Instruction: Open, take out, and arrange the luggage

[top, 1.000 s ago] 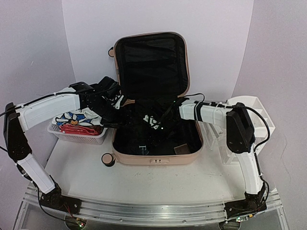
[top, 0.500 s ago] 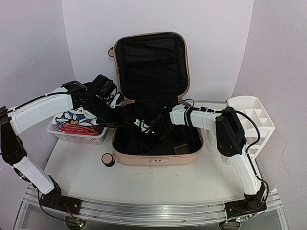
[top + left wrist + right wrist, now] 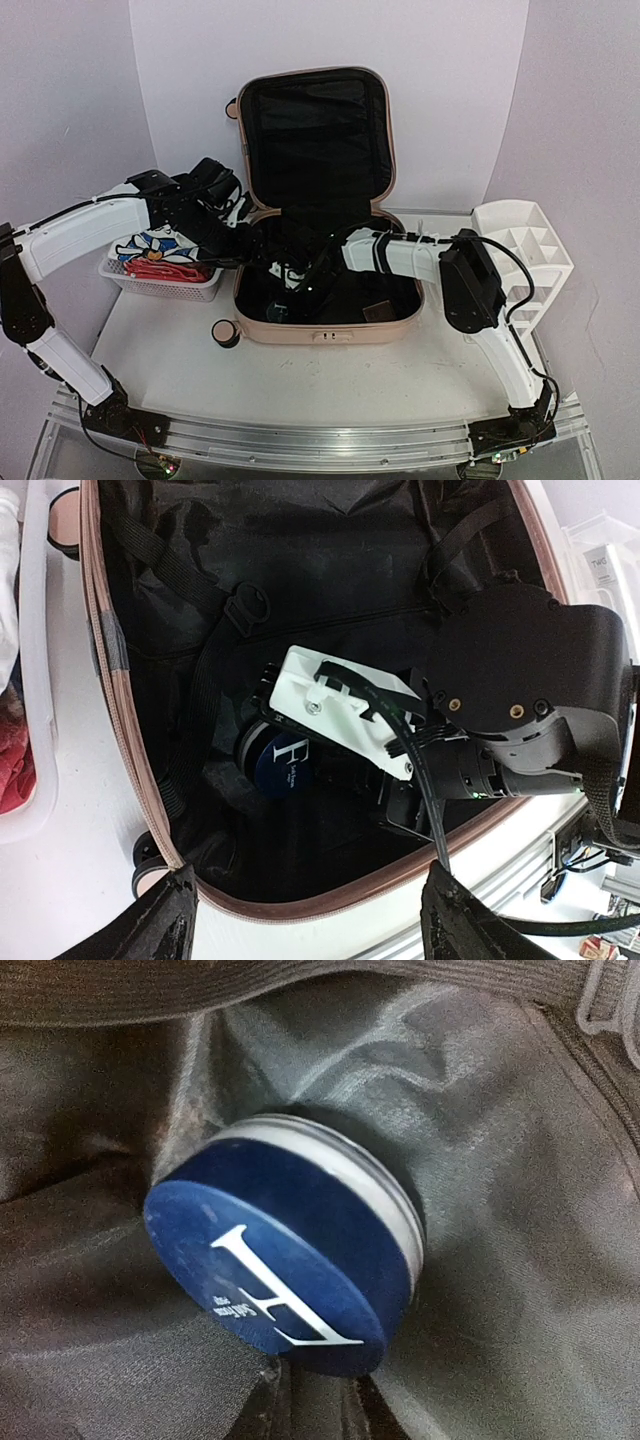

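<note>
Right claw (image 3: 262, 720) advanced to blue tin (image 3: 285, 1260) inside luggage (image 3: 320, 335), grip unclear, left claw (image 3: 310, 885) apart

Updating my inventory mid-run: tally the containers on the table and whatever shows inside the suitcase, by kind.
Pink suitcase: 1
White mesh basket: 1
White drawer organizer: 1
Clear plastic box, mostly hidden: 1
Blue round tin, in suitcase: 1
Small brown flat item, in suitcase: 1
Total: 6

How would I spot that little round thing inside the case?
Find the peach-pink suitcase lying open mid-table. In its lower half, front-left, a round tin rests tilted on the black lining. It alone is dark blue, with a silver band and a white F on its lid.
</note>
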Robot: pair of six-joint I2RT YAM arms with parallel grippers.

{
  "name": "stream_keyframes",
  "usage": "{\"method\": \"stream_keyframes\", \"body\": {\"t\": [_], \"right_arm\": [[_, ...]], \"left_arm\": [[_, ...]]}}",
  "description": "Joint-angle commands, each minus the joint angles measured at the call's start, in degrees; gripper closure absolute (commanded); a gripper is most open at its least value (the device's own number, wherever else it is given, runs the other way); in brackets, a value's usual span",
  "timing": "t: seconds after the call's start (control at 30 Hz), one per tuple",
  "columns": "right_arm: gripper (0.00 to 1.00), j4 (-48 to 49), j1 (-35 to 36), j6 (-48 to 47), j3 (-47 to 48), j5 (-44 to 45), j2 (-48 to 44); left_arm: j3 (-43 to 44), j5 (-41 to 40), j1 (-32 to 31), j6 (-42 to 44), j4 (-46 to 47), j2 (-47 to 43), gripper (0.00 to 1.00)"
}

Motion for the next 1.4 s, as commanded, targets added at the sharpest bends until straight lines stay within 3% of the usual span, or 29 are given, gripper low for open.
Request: {"method": "stream_keyframes", "body": {"t": [0.0,0.1,0.2,0.23,0.3,0.33,0.37,0.47,0.53,0.9,1.37], "right_arm": [[0.87,-2.67,0.03,0.52,1.53,2.11,-6.13],[0.96,-2.39,-0.23,1.47,0.11,4.27,-10.14],[0.97,-1.98,-1.25,2.52,-2.88,4.68,-14.39],[0.91,-0.99,-1.66,2.87,-5.28,4.41,-15.60],[0.68,1.35,-2.29,3.11,-8.40,3.47,-16.77],[0.61,2.12,-2.51,3.26,-9.09,3.23,-16.59],[0.55,2.51,-2.68,3.54,-8.78,2.78,-15.79],[0.21,1.30,-2.63,6.99,-4.38,1.17,-11.91],[0.03,1.27,-2.50,10.07,-2.72,1.21,-10.64],[0.02,-1.15,1.12,31.44,2.51,21.36,-4.30],[0.02,0.57,5.09,35.30,9.65,22.81,2.87]], "left_arm": [[1.29,-1.12,0.40,-1.03,-1.16,-2.74,0.22],[2.44,-0.71,0.40,-1.83,-1.77,-2.31,0.22],[2.63,0.32,0.43,-2.50,-1.74,-1.65,0.22],[2.54,0.74,0.41,-2.33,-1.73,-1.10,0.22],[2.74,1.35,0.40,-1.78,-1.78,0.50,0.23],[2.72,1.34,0.40,-2.02,-1.91,1.08,0.23],[2.59,0.95,0.46,-3.18,-2.10,1.41,0.23],[0.97,0.12,0.66,-9.44,-2.15,-0.76,0.23],[-0.69,-0.83,0.67,-12.34,-2.12,-2.90,0.23],[-13.63,-10.07,0.84,-22.56,-2.25,-18.60,0.22],[-14.59,-10.46,0.91,-19.68,-2.34,-21.55,0.22]]}}
